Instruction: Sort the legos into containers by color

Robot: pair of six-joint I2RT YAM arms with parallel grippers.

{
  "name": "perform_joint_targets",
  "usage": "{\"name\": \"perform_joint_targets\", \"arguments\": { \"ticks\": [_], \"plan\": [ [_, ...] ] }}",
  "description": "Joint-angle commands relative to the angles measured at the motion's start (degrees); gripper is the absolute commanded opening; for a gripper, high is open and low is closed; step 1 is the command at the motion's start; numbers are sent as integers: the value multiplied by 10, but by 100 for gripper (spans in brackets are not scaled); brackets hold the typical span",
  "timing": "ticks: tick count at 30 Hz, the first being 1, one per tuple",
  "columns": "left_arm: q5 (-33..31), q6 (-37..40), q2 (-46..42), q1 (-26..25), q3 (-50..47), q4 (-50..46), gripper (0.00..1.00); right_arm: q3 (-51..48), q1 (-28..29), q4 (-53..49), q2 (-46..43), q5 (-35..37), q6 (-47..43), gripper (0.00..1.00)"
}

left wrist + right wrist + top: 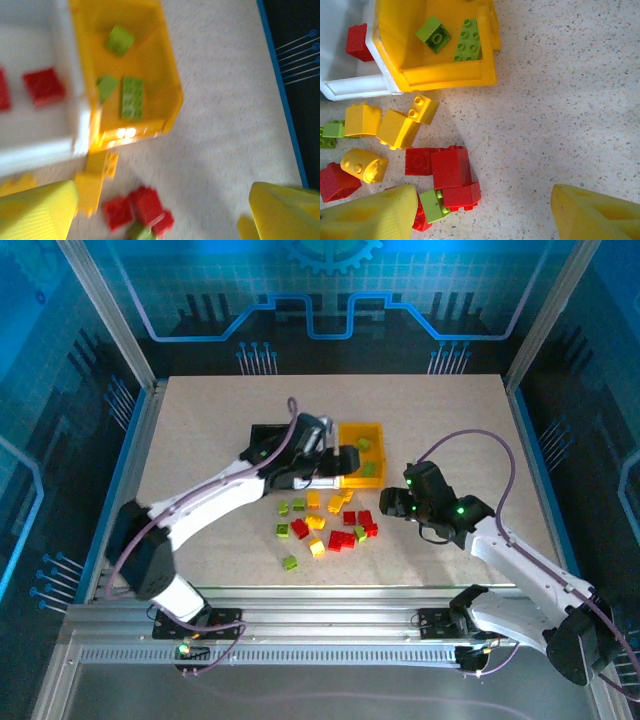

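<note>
The loose legos point(325, 525) lie in a small scatter on the table point(200, 420), just near of the bins and between the two arms. They are tiny studded bricks in red, yellow-orange and light green, all mixed together. From the right wrist, the red bricks point(451, 167) bunch in a clump, with a green brick point(432, 205) touching their near side. The yellow bricks point(397, 129) sit just left and far of that clump, one of them rounded, and another green piece lies at the left edge.

The yellow bin point(360, 425) stands at the far side of the scatter, its plastic bright and slightly see-through. Inside it the left wrist view shows three green legos point(132, 97): one long flat plate and two smaller bricks, though that view is blurred. The white bin point(350, 87) touches the yellow bin's left wall and holds two red legos point(359, 42). The black bin point(258, 432) is further left, partly under the left arm.

The left tool point(347, 460) sits at the near left corner of the yellow bin in the top view. From its own wrist its fingers point(40, 210) are spread wide with nothing between them, so it is released. The right tool point(392, 502) is just right of the scatter, apart from the bricks. Its fingers point(370, 215) are also wide apart and grasp nothing.
</note>
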Motion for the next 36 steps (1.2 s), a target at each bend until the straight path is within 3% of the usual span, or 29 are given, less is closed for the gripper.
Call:
{"name": "perform_joint_targets", "arguments": {
  "ticks": [1,8,14,23,31,36],
  "plan": [
    [0,0,-67,-21,-101,-52,82,-7,-8,16,10,-8,3,72],
    [-34,-55,-224,-75,-301,-153,81,-4,-8,34,36,-13,2,73],
    [-34,-95,-286,-89,-378,-163,84,0,-8,44,49,-18,4,72],
    [-25,-85,-179,-88,-369,-69,70,6,-8,35,43,-14,1,73],
    [-24,-66,-111,-88,-355,-56,56,0,-11,23,19,-7,-3,72],
    [-28,-72,-103,-88,-363,-50,57,-5,-12,28,18,-7,-1,72]
  ]
}}
